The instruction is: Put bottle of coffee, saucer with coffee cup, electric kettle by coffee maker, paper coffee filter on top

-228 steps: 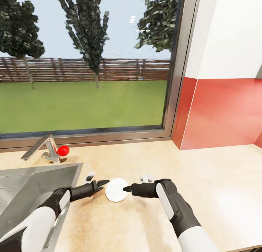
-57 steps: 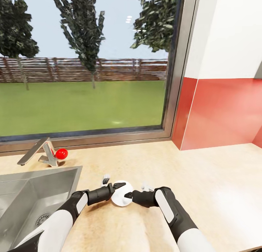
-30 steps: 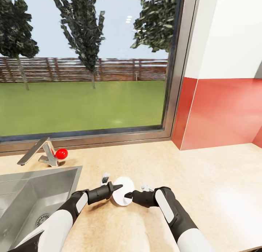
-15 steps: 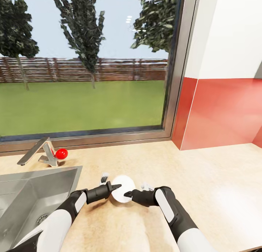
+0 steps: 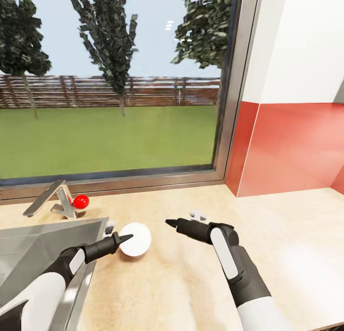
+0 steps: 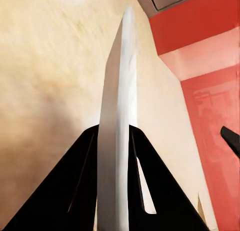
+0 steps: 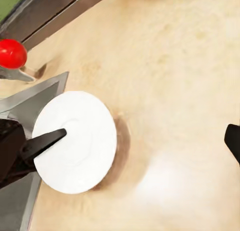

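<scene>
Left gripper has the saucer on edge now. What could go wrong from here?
The left gripper pinches the saucer only by its thin rim, tilted up off the countertop, so it may pivot or slip. It hangs beside the sink edge and could drop in. The right gripper, now apart, gives no support.

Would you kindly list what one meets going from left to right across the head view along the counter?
Sink → red-knobbed faucet → left gripper, shut on the white saucer → right gripper → red backsplash.
</scene>
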